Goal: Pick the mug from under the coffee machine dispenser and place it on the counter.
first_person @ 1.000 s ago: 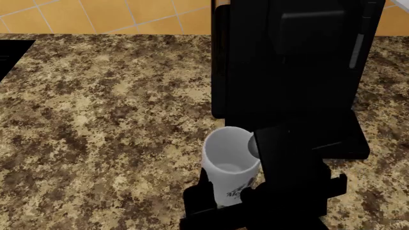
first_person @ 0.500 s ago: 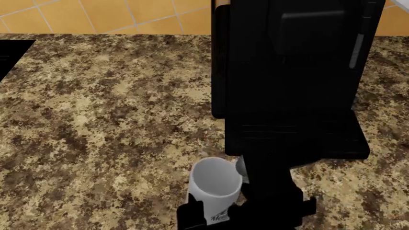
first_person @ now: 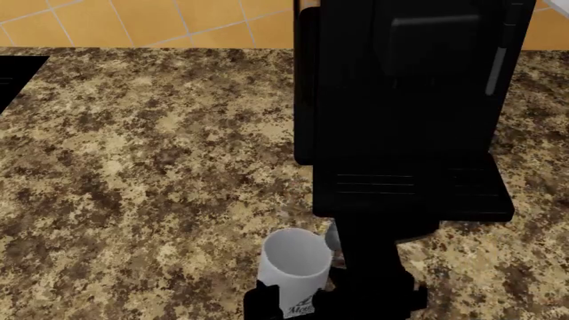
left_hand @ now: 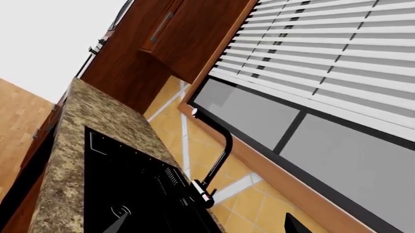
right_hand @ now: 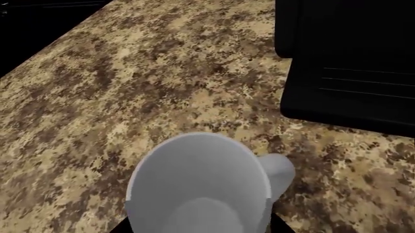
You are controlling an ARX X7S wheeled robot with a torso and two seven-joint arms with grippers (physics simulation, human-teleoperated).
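Note:
The white mug (first_person: 294,263) with a dark logo stands upright in front of the coffee machine dispenser (first_person: 400,93), off its slotted drip tray (first_person: 414,190). My right gripper (first_person: 298,301) is shut on the mug, one finger on each side. In the right wrist view the mug (right_hand: 198,187) fills the lower middle with its handle (right_hand: 279,172) towards the machine (right_hand: 350,73). The gripper (right_hand: 201,229) clasps it over the speckled counter (right_hand: 129,97). I cannot tell whether the mug's base touches the counter (first_person: 133,167). My left gripper (left_hand: 204,227) is open and empty, away from the mug.
A black inset (first_person: 13,73) lies in the counter at the far left. The left wrist view shows a black sink (left_hand: 129,194) with a faucet (left_hand: 217,155), a window with blinds (left_hand: 324,63) and wood cabinets (left_hand: 162,43). Orange tiles (first_person: 160,20) back the counter.
My right gripper has drawn the mug away from the drip tray, towards the counter's front and slightly left. Over the last half second it moved only a little.

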